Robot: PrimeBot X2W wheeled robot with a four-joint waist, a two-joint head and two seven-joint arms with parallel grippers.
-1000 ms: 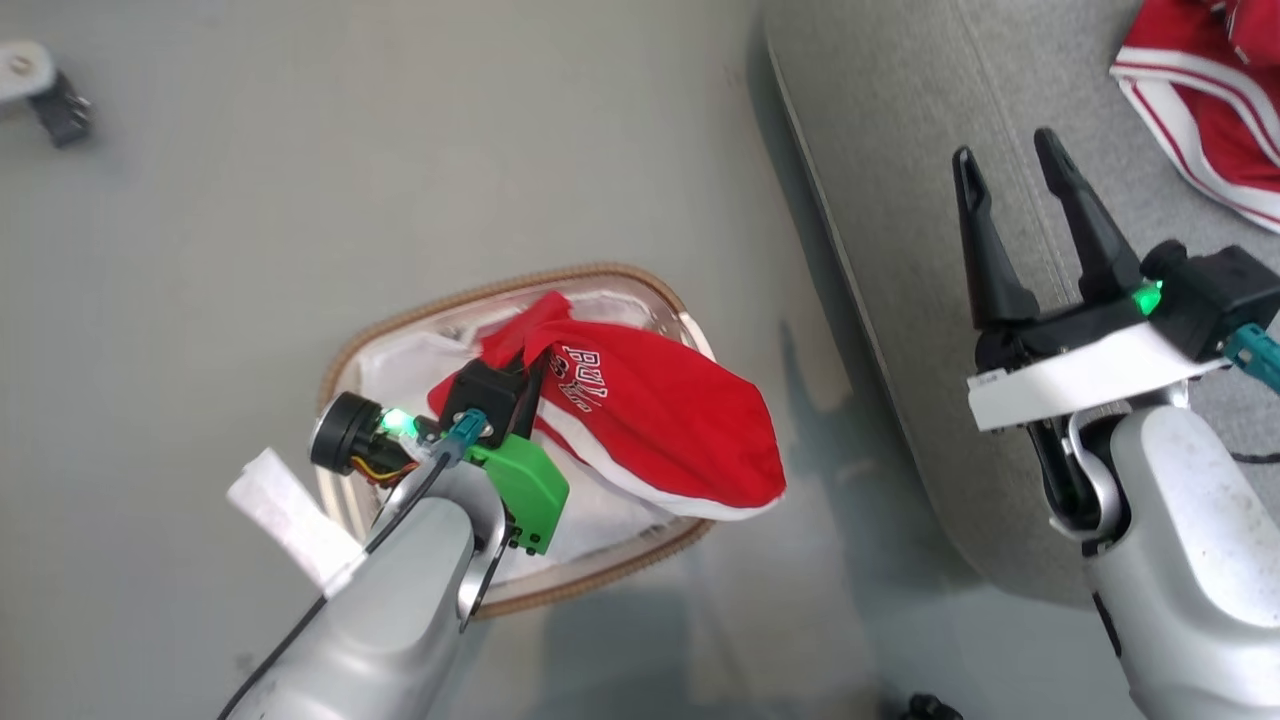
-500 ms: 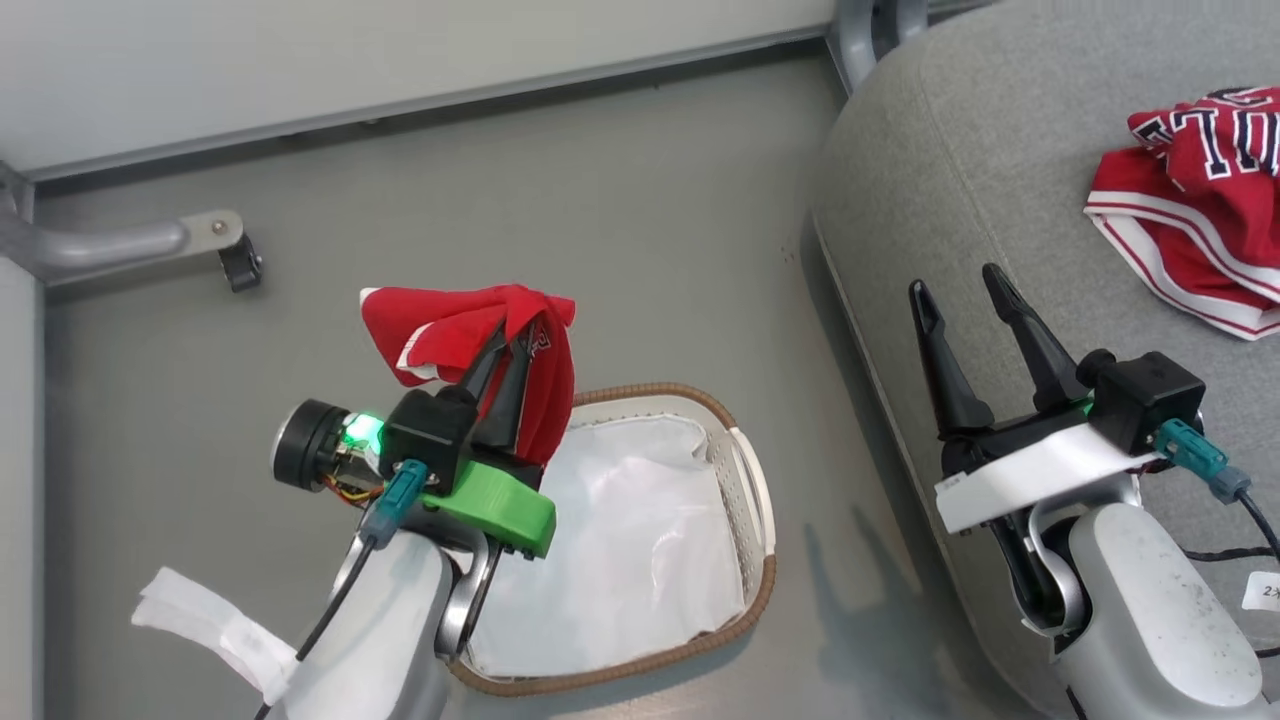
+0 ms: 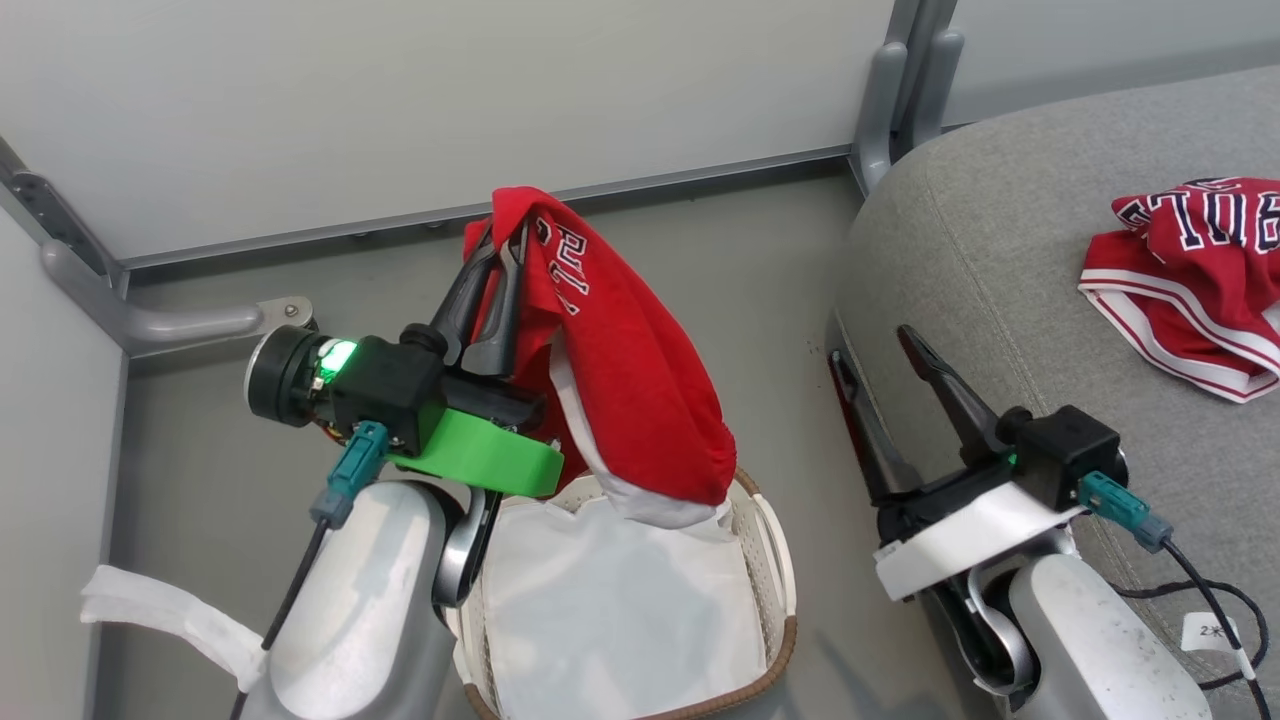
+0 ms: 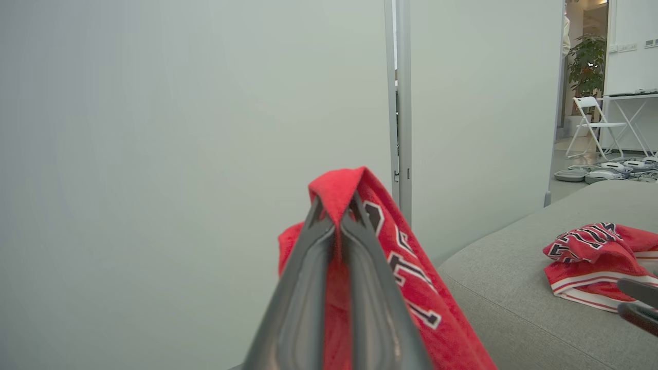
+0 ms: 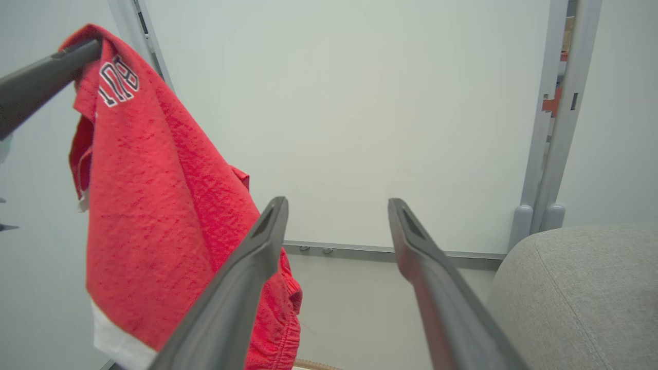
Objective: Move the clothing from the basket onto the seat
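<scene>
On your right, the large grey fabric seat carries one crumpled red striped garment far right; the oval white perforated plastic basket sits on the floor left of it. Your left end effector is clamped on a second red lettered garment hanging above the basket; your right end effector gapes wide, empty.

The left gripper went from down inside the basket to way up above it, hauling the red garment along. That thing had been sprawled across the basket; it ended up dangling over the far rim, and the white sheet inside got uncovered.
</scene>
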